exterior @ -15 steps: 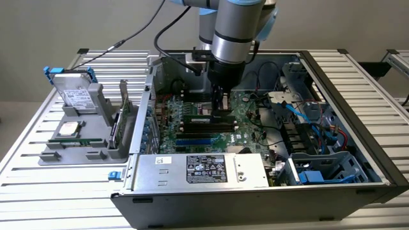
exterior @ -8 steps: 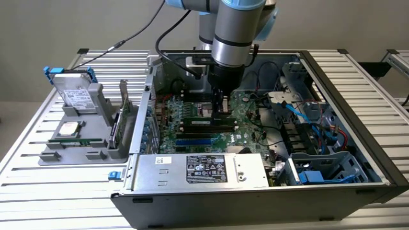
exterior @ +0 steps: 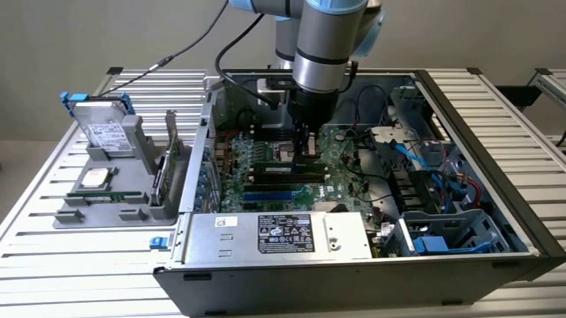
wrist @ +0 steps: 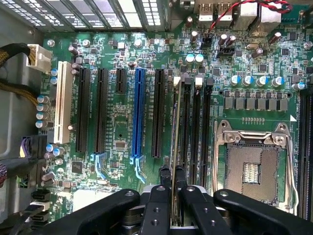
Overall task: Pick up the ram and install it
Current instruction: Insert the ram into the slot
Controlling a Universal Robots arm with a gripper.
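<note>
Pickup done: fingers (wrist: 157,203) are clamped on the ram (wrist: 176,122). It stands on edge, lined up along a black memory slot (wrist: 197,132) beside the empty CPU socket (wrist: 252,166) on the motherboard (wrist: 120,134). Can't tell if it's seated. Grip not yet released, so install isn't finished.

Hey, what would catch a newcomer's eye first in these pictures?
The robot arm reaches down into the open computer case, its gripper shut on the ram, held edge-on along the black memory slots beside the empty processor socket. On the exterior view's left, a grey tray holds a hard drive with blue rails.
</note>
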